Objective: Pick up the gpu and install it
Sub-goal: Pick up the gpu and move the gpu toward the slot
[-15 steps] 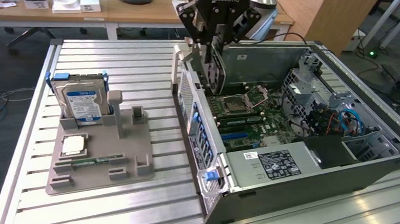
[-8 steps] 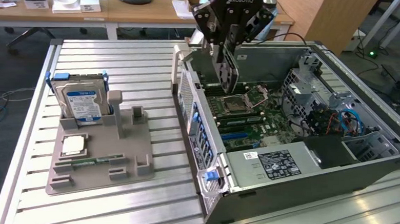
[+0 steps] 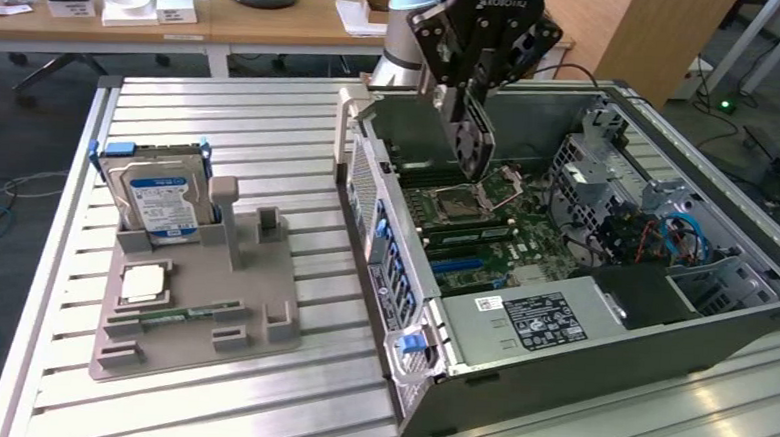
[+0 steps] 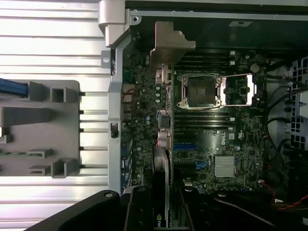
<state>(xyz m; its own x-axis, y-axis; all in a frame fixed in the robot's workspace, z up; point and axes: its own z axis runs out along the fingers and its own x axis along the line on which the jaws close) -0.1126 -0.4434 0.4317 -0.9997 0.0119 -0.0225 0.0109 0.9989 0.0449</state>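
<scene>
Over the motherboard (image 3: 495, 259), end effector (image 3: 466, 110) holds the gpu (image 3: 476, 148)

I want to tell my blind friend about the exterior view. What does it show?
The robot's gripper holds the gpu on edge over the motherboard inside an open computer case. On the exterior view's left, a grey holder on the slatted metal table carries a hard drive.
</scene>
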